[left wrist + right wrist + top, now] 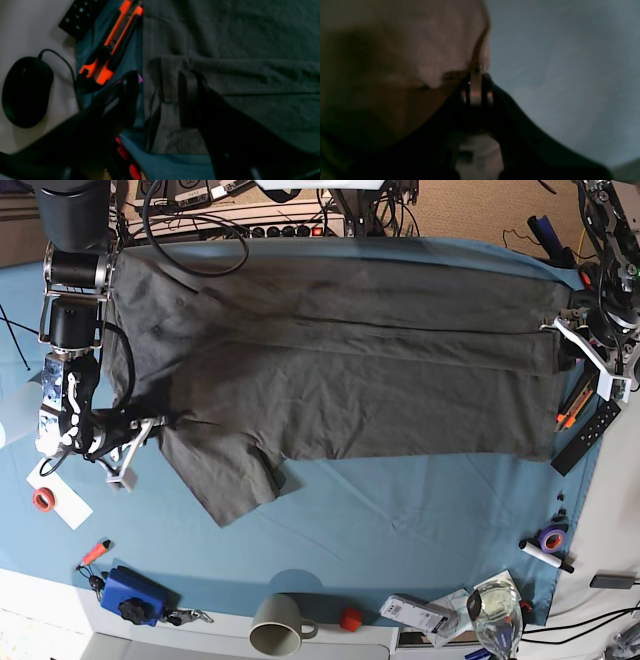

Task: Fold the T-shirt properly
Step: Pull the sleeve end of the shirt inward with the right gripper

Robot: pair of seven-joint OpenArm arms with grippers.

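The T-shirt [340,370] is dark charcoal grey, soft and creased, spread wide across the blue-teal cloth [400,520] on my tabletop, with its upper part folded over in a long horizontal band and one short sleeve [225,470] sticking out toward the near edge; in the left wrist view its hem edge [175,65] lies as a doubled seam over the cloth.

My right tool [140,425] sits at the shirt's end on the base view's left, jaws pinched together on a bit of the fabric there; my left tool [160,90] is at the opposite end, jaws part open and straddling the shirt's edge from well above, one finger [190,95] over the fabric and the other just off it over the cloth, gripping nothing.

Beside the left tool lie an orange utility knife [112,45], a black remote [586,438] and a black mouse [25,90]; along the near edge stand a mug [278,623], a blue box [130,595], a roll of tape [44,499] and a marker [543,554]; cables and a power strip [290,225] crowd the far side.
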